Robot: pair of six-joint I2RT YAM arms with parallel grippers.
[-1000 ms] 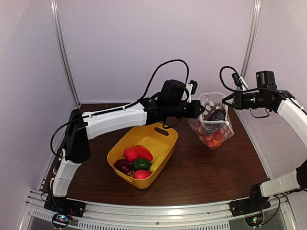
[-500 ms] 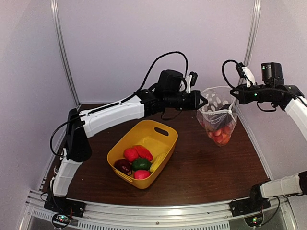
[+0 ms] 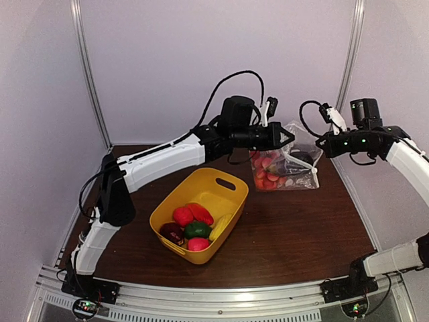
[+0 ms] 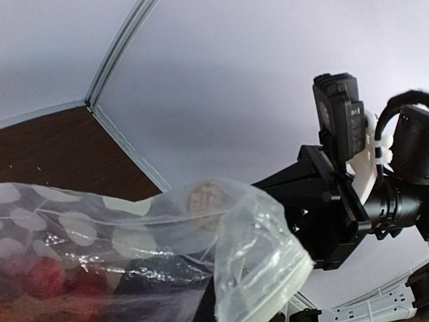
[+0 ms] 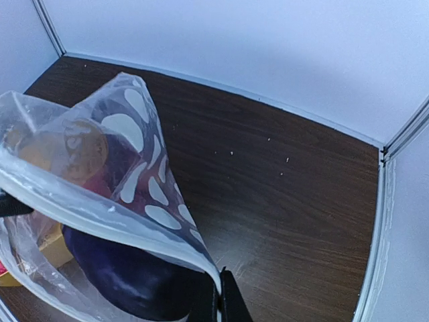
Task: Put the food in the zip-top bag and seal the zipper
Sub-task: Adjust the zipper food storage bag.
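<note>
The right gripper (image 5: 220, 296) pinched the zipper (image 5: 110, 213) of the zip-top bag (image 3: 295, 176), which held food (image 3: 266, 176) between both arms. The left gripper (image 3: 287, 137) met its mouth, its grip unclear.

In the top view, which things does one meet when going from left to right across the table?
tub → bag → right gripper

The zip-top bag (image 3: 281, 168) has tipped sideways, leftward.
</note>
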